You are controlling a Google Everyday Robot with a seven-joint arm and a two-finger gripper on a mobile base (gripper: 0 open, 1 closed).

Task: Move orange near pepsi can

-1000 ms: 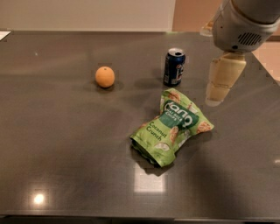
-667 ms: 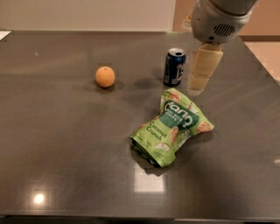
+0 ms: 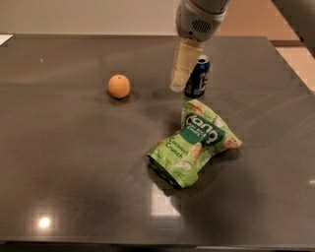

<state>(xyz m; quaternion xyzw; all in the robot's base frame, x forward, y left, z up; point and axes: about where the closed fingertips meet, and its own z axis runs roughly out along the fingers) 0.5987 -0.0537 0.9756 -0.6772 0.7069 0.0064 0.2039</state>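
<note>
A dark glossy table (image 3: 74, 162) – light (image 3: 44, 222) glinting near its front edge – fronts a pale wall (image 3: 74, 15).

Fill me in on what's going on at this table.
A one-armed robot is working at a dark table. Its gripper hangs beside the pepsi can, on the orange's side, holding nothing. The orange sits untouched, well apart from the can. A green snack bag lies nearer the camera.

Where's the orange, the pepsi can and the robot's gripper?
orange (image 3: 119, 86), camera view, middle of its peel.
pepsi can (image 3: 199, 78), camera view, its blue side.
gripper (image 3: 178, 84), camera view, lower tip, left of the can.
</note>
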